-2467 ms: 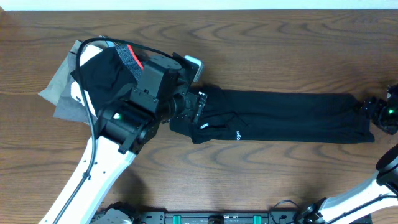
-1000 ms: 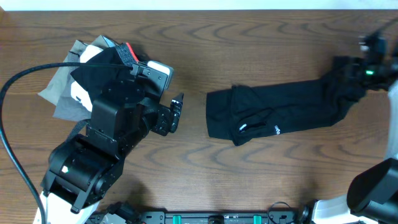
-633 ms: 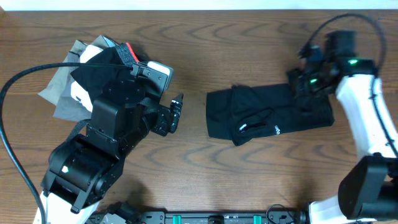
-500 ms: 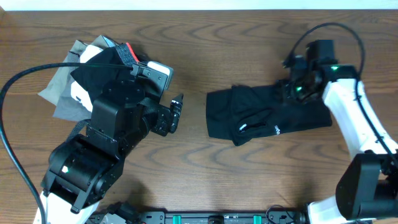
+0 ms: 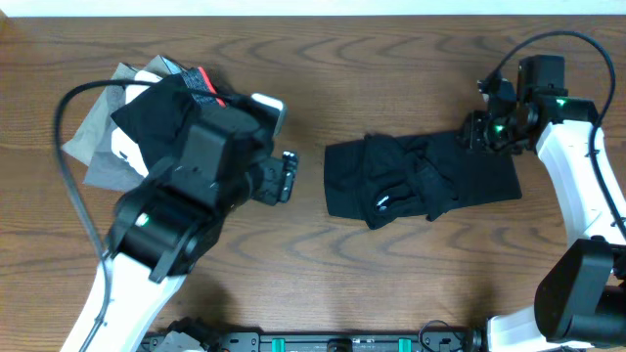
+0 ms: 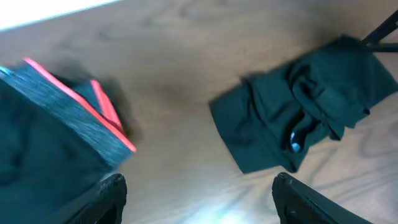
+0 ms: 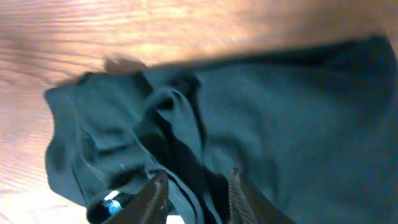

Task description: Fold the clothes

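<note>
The clothes, a black shirt [image 5: 421, 181], lie in a short, rumpled band on the wooden table, right of centre. Loose folds are bunched over the middle, and a small white logo [image 5: 381, 202] shows near the front edge. My right gripper [image 5: 476, 132] hovers over the shirt's far right corner. In the right wrist view its fingers [image 7: 155, 194] stand a little apart above the shirt [image 7: 280, 112], closing and empty. My left gripper [image 5: 286, 176] hangs open left of the shirt. In the left wrist view the left gripper [image 6: 199, 199] is over bare wood, with the shirt [image 6: 280, 124] ahead.
A pile of other garments sits at the back left: grey cloth [image 5: 93, 147], black fabric [image 5: 156, 112] with a red strip [image 5: 202, 86]. The left wrist view shows this pile [image 6: 56, 130] at its left. The table's far edge runs along the top.
My right gripper carried the shirt's right end leftward over the rest, let it go and drew back to the right. The shirt is now shorter. My left arm shifted slightly left.
</note>
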